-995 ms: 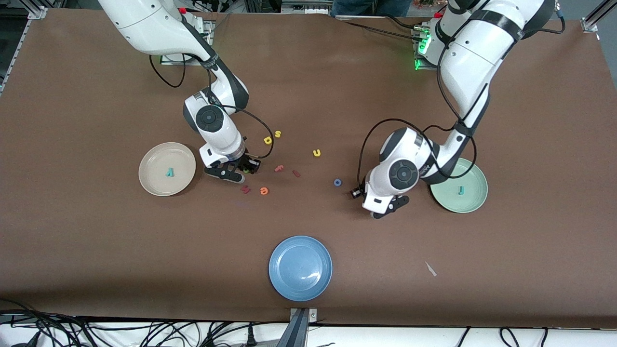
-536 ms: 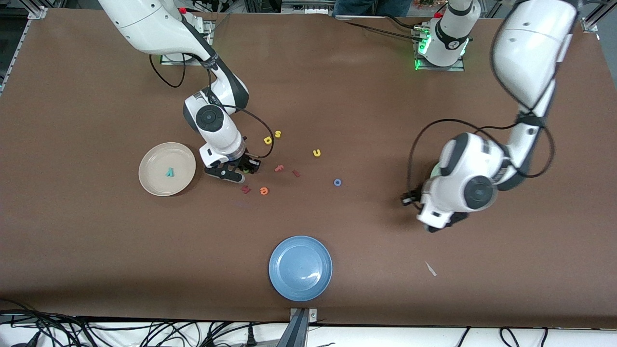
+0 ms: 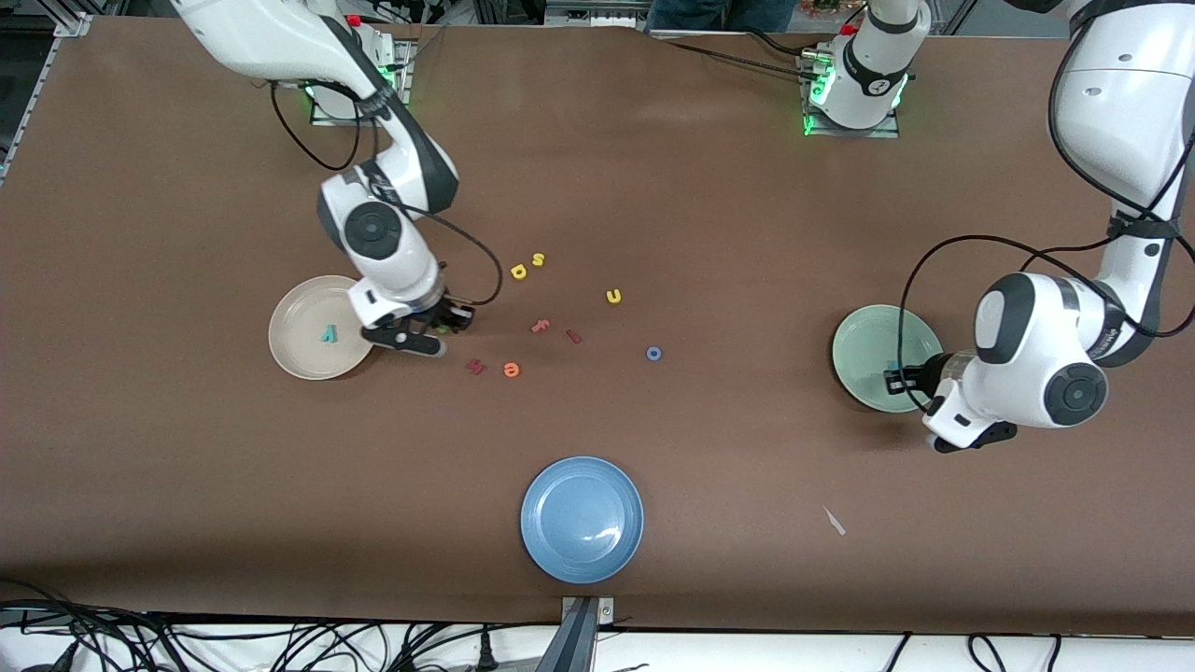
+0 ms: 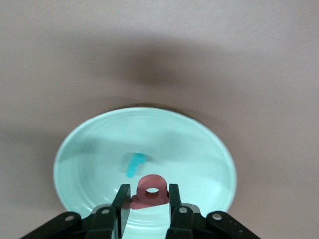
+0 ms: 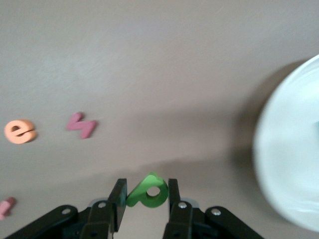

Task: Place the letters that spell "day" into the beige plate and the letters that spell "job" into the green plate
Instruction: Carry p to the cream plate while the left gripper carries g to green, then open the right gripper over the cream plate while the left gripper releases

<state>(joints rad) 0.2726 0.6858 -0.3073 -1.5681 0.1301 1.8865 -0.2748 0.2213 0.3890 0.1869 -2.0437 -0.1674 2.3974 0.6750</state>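
The left gripper is clamped on the pinkish-red b, its jaws drawn in to the small letter's width, and it hangs over the green plate, where the teal j lies in the dish. The right gripper pinches the green a between its jaws in the same narrow way, over the bare table just beside the beige plate on the side toward the loose letters; the teal y lies in that plate. Still on the table between the two plates are the yellow d with a yellow s just beside it, a yellow u, the blue o, an orange e, a pink f and two more reddish letters near them. The blue plate sits nearer the front camera than all of these, with nothing in it. A second ago the left gripper was over the table near the blue o, and it has since swung out to the green plate; the right gripper, then down among the letters, has shifted toward the beige plate with the green a.
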